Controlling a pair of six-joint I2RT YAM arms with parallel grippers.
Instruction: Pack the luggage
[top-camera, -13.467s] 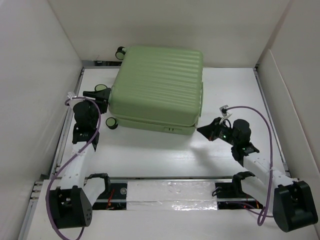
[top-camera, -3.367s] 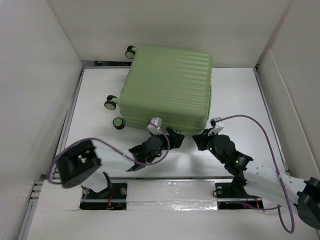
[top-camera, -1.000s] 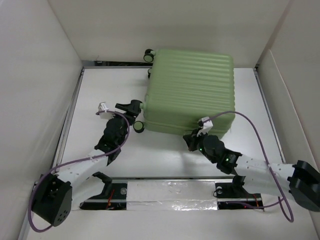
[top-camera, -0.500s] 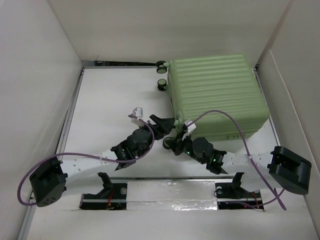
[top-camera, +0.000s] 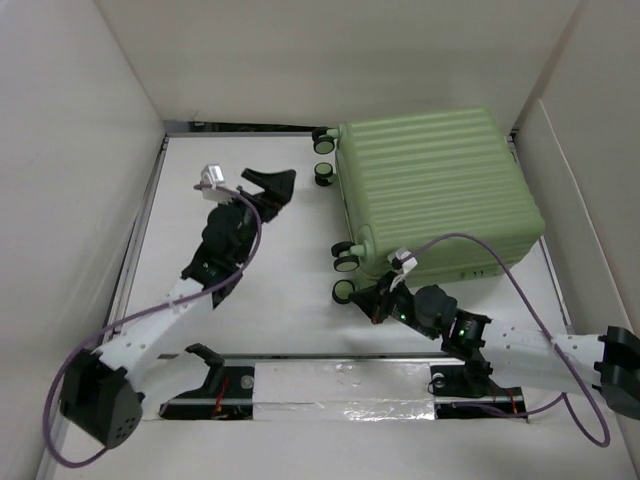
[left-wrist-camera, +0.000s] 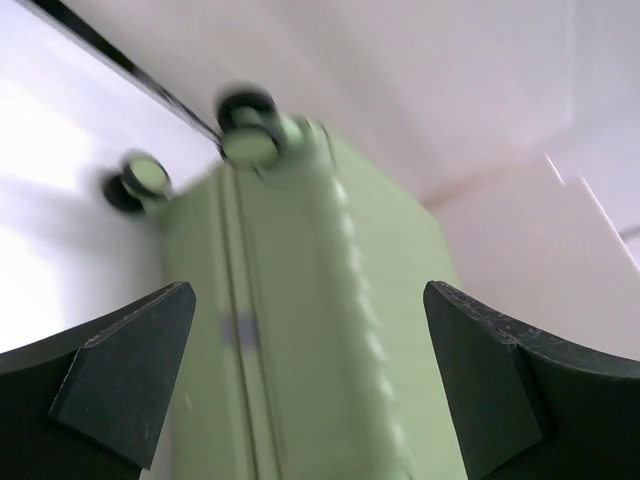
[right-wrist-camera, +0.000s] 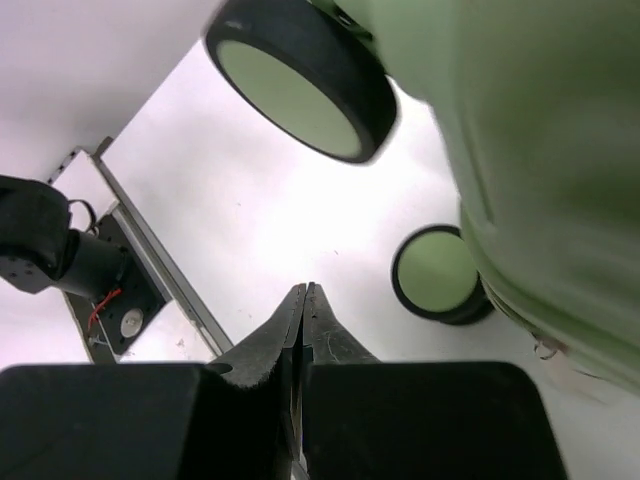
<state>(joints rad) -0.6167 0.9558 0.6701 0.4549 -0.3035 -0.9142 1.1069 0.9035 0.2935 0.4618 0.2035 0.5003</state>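
Black fingers (right-wrist-camera: 280, 350) of R gripper (top-camera: 374, 304) were pressed together, empty, tips near black caster wheels (right-wrist-camera: 300, 90) of the large pale green ribbed hard-shell suitcase (top-camera: 440, 190). L gripper (top-camera: 268, 186) fingers (left-wrist-camera: 120, 370) stood wide apart, empty, facing its wheeled end. Suitcase lay flat, closed, at far-right corner of white tabletop (top-camera: 280, 300).

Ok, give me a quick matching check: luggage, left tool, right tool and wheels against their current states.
Things:
1. luggage
2. left tool
3. right tool
4. wheels

States:
a. shut, empty
b. open, empty
c. black with green hubs
d. closed, lying flat

Pairs: 1-d, 2-b, 3-a, 4-c
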